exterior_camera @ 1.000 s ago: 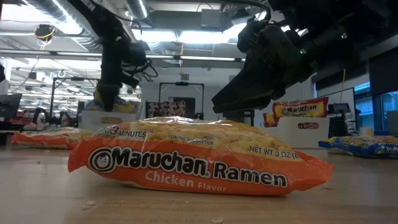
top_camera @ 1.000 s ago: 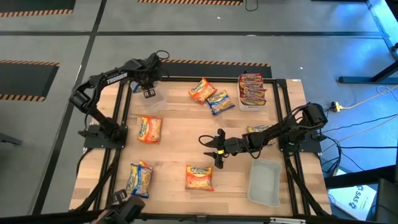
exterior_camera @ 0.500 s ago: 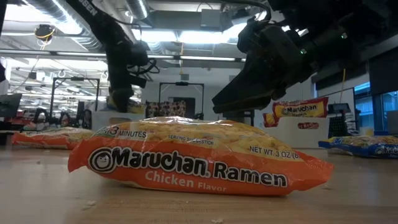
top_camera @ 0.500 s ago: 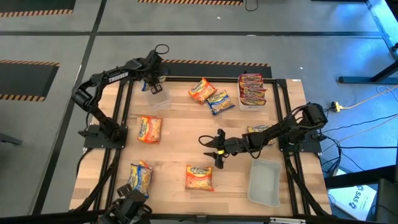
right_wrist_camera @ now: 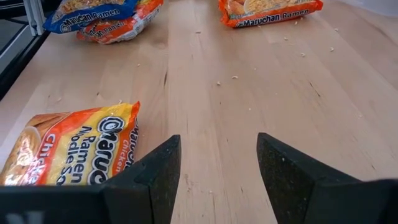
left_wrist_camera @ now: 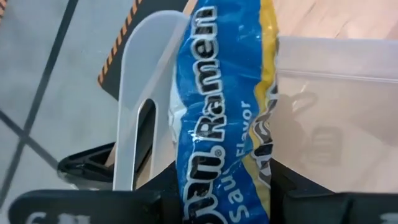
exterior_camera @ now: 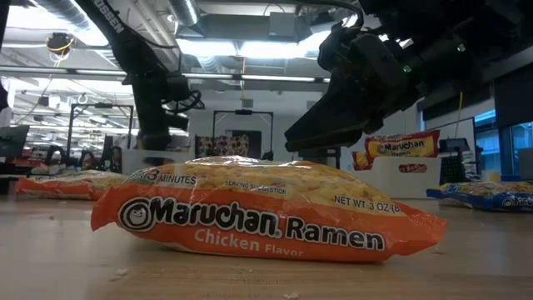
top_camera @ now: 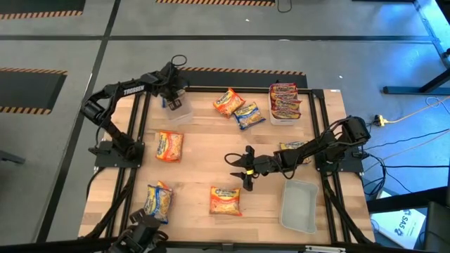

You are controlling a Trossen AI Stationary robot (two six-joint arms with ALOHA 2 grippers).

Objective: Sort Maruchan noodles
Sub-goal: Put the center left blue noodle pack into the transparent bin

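My left gripper (top_camera: pixel 173 102) hangs over a clear tub (top_camera: pixel 181 112) at the table's far left, shut on a blue-and-yellow noodle packet (left_wrist_camera: pixel 217 106). My right gripper (top_camera: pixel 246 170) stands open and low over the table's middle, touching nothing, beside an orange packet (right_wrist_camera: pixel 74 149). Loose packets lie flat on the wood: an orange one (top_camera: pixel 169 146), a blue-and-orange pair (top_camera: pixel 157 201), an orange one (top_camera: pixel 225 200), and an orange (top_camera: pixel 228 102) and a blue one (top_camera: pixel 247 114) at the far middle. Red packets fill another tub (top_camera: pixel 284 100). My left gripper pinches one end of the blue-and-yellow packet (left_wrist_camera: pixel 214 186) between its two fingers. The fingers come steeply from above. The packet hangs below them, clear of the table, and its lower part (left_wrist_camera: pixel 217 56) is at the clear tub's rim (left_wrist_camera: pixel 140 74).
An empty clear tub (top_camera: pixel 299 205) stands at the near right. One more packet (top_camera: pixel 292 147) lies under my right arm. The table's black frame rails (top_camera: pixel 133 140) run along its left and right sides. Bare wood lies around the table's centre (top_camera: pixel 204 158).
My left gripper has sunk toward the clear tub with the blue-and-yellow packet, shifted a little toward the table's right edge and tipped more steeply down. The packet has stayed in its hold.
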